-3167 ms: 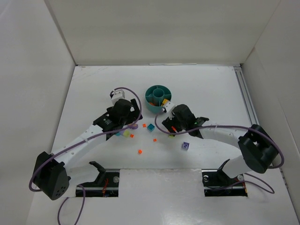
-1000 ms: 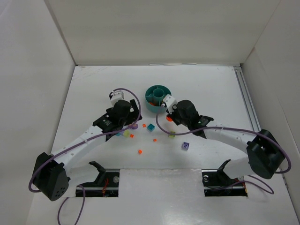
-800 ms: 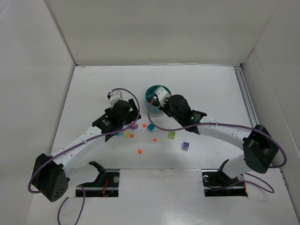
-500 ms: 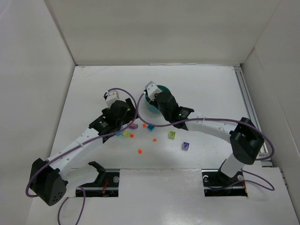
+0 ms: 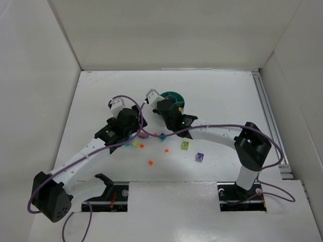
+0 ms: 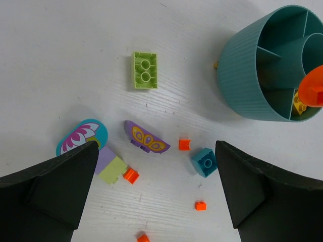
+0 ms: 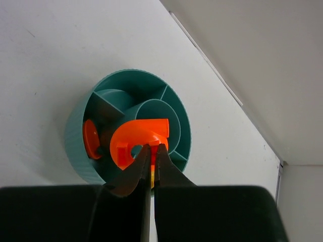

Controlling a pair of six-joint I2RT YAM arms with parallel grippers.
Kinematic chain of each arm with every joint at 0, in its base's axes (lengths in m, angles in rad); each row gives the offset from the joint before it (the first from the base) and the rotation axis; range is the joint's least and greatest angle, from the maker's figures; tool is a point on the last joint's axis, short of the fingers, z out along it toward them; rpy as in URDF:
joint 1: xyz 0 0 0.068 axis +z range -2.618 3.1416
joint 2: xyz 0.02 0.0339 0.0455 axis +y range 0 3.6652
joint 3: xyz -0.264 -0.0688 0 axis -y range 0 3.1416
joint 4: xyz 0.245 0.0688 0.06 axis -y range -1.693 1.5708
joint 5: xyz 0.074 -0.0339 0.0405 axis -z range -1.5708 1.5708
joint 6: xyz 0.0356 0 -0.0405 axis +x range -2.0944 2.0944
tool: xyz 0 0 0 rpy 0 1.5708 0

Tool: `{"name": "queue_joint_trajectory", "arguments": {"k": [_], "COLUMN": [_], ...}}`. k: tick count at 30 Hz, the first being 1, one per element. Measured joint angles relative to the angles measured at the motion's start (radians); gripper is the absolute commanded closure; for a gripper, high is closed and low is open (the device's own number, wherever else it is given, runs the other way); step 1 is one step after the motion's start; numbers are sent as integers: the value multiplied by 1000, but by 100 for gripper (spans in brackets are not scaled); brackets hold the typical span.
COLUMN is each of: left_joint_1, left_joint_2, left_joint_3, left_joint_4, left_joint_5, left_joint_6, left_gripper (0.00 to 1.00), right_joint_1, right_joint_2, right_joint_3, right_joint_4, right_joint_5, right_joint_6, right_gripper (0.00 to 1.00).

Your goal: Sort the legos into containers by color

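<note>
- the right gripper [image 7: 151, 151] was clenched shut on an orange arch piece [image 7: 137, 140]
- it held that piece over the teal dish [image 7: 75, 141], about where the round middle cup meets a wedge section; I could not tell whether the piece touched the dish
- a second orange piece [image 7: 91, 138] lay inside a wedge on the left of the dish, as seen from the right wrist
- a yellow brick [image 6: 299, 103] sat in another wedge, seen from the left wrist
- the left gripper [image 6: 156, 146] stood released, jaws wide apart, grasping nothing, above the loose bricks on the table [image 6: 60, 50] just beside the dish
- between its fingers [image 6: 55, 186] lay a purple butterfly piece [image 6: 146, 137], a teal-blue brick [image 6: 204, 161] and several small orange bricks [image 6: 183, 144], all apart from each other
- a teal oval flower piece [image 6: 83, 137] lay by the left finger, touching a lilac and lime piece [image 6: 112, 169]
- a lime green brick [image 6: 145, 70] lay flat, hollow underside up, apart from the others and outside the dish
- from above, the right arm crossed over the dish and hid much of it
- a purple brick [image 5: 200, 157] lay on the table, well apart from the dish
</note>
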Motion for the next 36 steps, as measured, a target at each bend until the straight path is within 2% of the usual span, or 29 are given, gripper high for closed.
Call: {"name": "queue_joint_trajectory", "arguments": {"k": [29,36], "left_joint_1": [17,18], "left_joint_2": [13,13], "left_joint_3": [-15,-15], "left_joint_4": [-50,-64], "left_joint_5": [-22,-27], "left_joint_6": [-71,-75], "left_gripper": [0,0], "right_joint_1": [37,43], "right_joint_2": [205,227], "right_joint_3": [150,167], "right_joint_4": [6,12], "right_joint_5": [175,216], "right_joint_6": [-83,-81], "right_gripper": [100,93]}}
